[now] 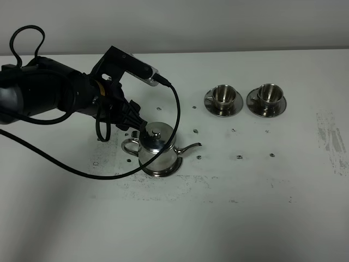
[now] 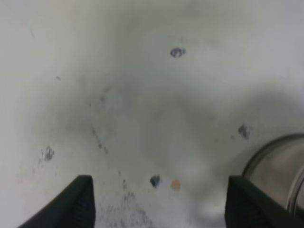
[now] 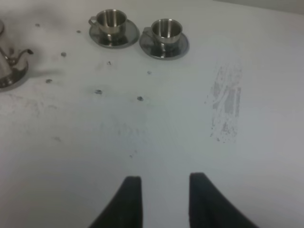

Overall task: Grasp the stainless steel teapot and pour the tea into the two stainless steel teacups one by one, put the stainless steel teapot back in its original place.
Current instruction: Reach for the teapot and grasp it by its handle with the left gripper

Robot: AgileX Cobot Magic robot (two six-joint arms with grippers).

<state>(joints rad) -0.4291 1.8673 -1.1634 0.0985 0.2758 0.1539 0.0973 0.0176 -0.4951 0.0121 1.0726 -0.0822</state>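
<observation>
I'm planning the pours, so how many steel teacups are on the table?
2. In the high view, the left teacup stands behind and to the right of the teapot. The right teacup stands just beside it, further right. None appears hidden.

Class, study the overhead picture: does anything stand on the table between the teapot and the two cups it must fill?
Nothing visible does. Between the teapot and the nearer cup, the table shows only small dark marks. The farther cup stands just beyond, to the right, equally unblocked.
</observation>
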